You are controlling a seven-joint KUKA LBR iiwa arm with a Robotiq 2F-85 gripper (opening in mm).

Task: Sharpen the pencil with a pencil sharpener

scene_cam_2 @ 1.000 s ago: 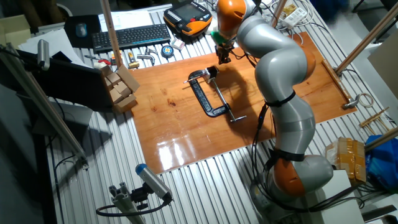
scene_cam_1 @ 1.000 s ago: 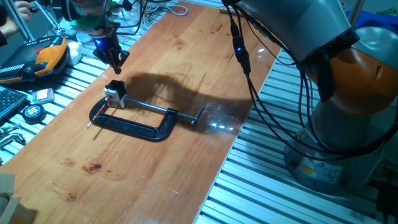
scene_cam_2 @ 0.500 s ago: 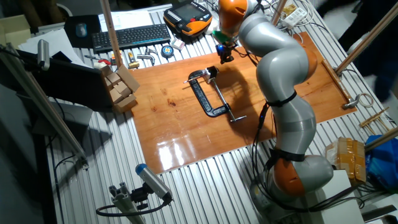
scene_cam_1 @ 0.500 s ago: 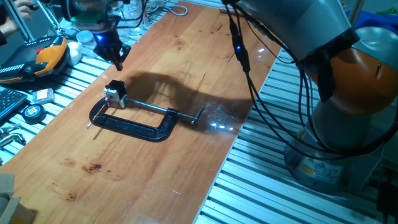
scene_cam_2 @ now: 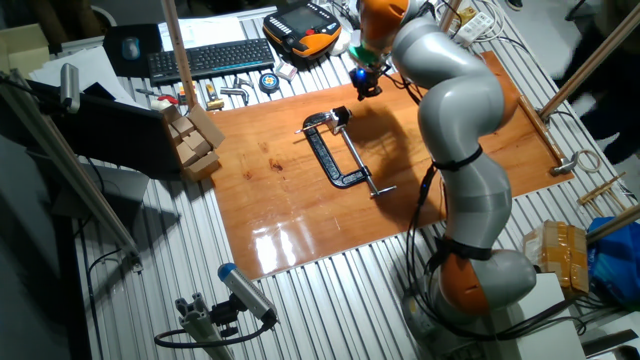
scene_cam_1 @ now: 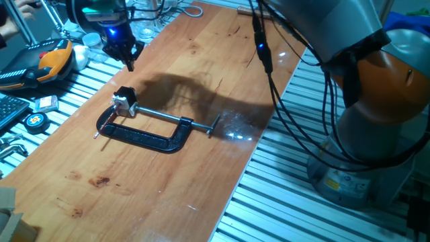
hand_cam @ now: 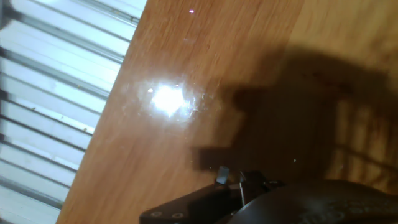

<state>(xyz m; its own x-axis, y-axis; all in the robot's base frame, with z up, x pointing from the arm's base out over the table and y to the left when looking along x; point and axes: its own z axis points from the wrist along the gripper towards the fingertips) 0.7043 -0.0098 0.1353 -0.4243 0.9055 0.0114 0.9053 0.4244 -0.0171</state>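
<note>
Jaws (scene_cam_1: 127,59) look drawn together, dark tips tapering to a point above the far-left end of the wooden surface (scene_cam_1: 201,168); no pencil is pinched between them, nothing sticks out clearly in either fixed view. Hand view is mostly wood grain, glare and the hand's own shadow, with only a bit of black hardware at the bottom edge. No pencil seen lying free anywhere on the surface; a faint thin sliver sits by the clamp's left end, too small to call.

Pencil sharpener (scene_cam_1: 125,102): small silvery block, dark top, held at the open end of the black C-clamp (scene_cam_1: 144,131), whose steel screw rod (scene_cam_1: 171,119) runs to the right. It sits below and slightly toward the camera from the jaws, apart, not touching. In the other fixed view the jaws (scene_cam_2: 367,86) are up and to the right of the sharpener (scene_cam_2: 341,116).

Judgement: next the hand stays at about this height and keeps turning, and alignment with the sharpener's hole matters most.

No readable writing or brand on anything; an orange-and-black handheld unit (scene_cam_1: 54,60) beside the surface shows no legible label.
</note>
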